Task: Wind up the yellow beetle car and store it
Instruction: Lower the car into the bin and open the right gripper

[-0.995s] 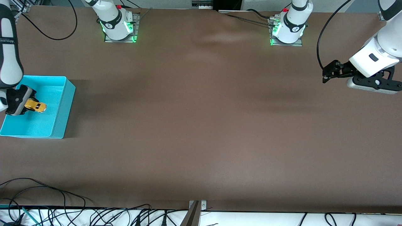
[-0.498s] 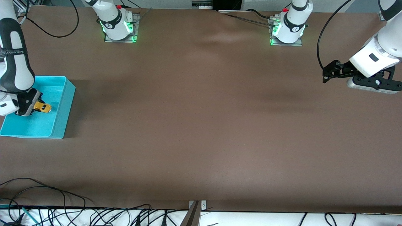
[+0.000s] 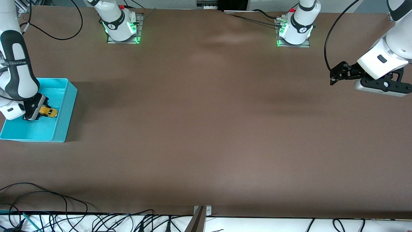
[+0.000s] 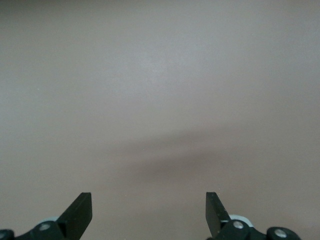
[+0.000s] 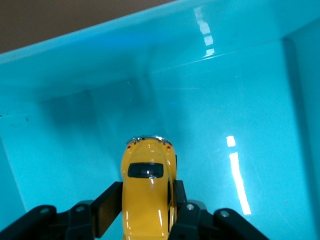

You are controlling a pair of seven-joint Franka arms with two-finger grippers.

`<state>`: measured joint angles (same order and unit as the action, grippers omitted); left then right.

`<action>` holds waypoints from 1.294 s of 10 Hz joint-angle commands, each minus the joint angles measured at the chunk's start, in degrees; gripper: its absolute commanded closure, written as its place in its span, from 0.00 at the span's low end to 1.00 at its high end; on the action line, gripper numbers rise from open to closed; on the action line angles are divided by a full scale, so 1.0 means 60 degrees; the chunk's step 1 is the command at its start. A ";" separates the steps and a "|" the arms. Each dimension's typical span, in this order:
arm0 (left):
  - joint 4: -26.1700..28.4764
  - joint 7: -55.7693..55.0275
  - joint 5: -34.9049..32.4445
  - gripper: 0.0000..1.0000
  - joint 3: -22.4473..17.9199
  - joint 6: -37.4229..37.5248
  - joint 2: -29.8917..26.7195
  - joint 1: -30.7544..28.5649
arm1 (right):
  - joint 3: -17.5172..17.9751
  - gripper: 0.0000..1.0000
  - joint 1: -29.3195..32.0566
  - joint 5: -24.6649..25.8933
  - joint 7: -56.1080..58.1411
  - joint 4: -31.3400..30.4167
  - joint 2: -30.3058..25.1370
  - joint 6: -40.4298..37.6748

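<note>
The yellow beetle car (image 3: 49, 112) is held inside the turquoise bin (image 3: 66, 106) at the right arm's end of the table, clamped by its sides in the right gripper (image 3: 38, 111), so that it can be lowered onto the bin floor; contact with the floor cannot be confirmed. The left gripper (image 3: 334, 76) waits with fingers (image 4: 80, 212) spread, empty, over bare brown table (image 3: 206, 129) at the left arm's end, clear of the storing step.
</note>
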<state>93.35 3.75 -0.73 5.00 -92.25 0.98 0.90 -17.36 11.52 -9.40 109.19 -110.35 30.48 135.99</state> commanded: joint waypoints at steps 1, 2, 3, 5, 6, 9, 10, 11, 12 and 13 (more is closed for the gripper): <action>-0.0148 0.0136 -0.0171 0.00 -0.0013 0.0140 -0.0002 0.0084 | 0.0037 1.00 0.0101 -0.0279 0.0347 0.0286 0.0221 0.0025; -0.0148 0.0136 -0.0171 0.00 -0.0013 0.0155 -0.0002 0.0084 | 0.0052 1.00 0.0101 -0.0279 0.0361 0.0315 0.0295 0.0025; -0.0148 0.0136 -0.0171 0.00 -0.0013 0.0155 -0.0002 0.0084 | 0.0052 1.00 0.0217 -0.0366 0.0376 0.0316 0.0339 0.0025; -0.0148 0.0122 -0.0171 0.00 -0.0013 0.0140 -0.0002 0.0098 | 0.0066 1.00 0.0218 -0.0410 0.0405 0.0316 0.0340 0.0010; -0.0148 0.0136 -0.0171 0.00 -0.0013 0.0140 -0.0002 0.0069 | 0.0066 1.00 0.0218 -0.0410 0.0405 0.0316 0.0340 0.0010; -0.0148 0.0151 -0.0171 0.00 -0.0013 0.0140 -0.0002 0.0054 | 0.0081 0.00 0.0174 -0.0410 0.0435 0.0563 0.0325 -0.0091; -0.0133 0.0136 -0.0171 0.00 -0.0013 0.0140 -0.0002 0.0054 | 0.0096 0.00 0.0145 -0.0410 0.0420 0.0623 0.0267 -0.0092; -0.0133 0.0136 -0.0156 0.00 -0.0013 0.0155 -0.0002 0.0069 | 0.0110 0.00 0.0101 -0.0410 0.0376 0.0725 0.0049 -0.0121; -0.0148 0.0107 -0.0170 0.00 0.0001 0.0155 -0.0002 0.0098 | 0.0226 0.00 0.0072 -0.0410 0.0260 0.0769 -0.0345 -0.0412; -0.0148 0.0092 -0.0171 0.00 0.0001 0.0155 -0.0002 0.0113 | 0.0228 0.00 -0.0102 -0.0396 -0.0017 0.0828 -0.0842 -0.0734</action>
<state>93.35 3.76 -0.73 5.20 -92.24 0.98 0.94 -16.48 11.63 -10.63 109.83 -105.27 30.24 135.05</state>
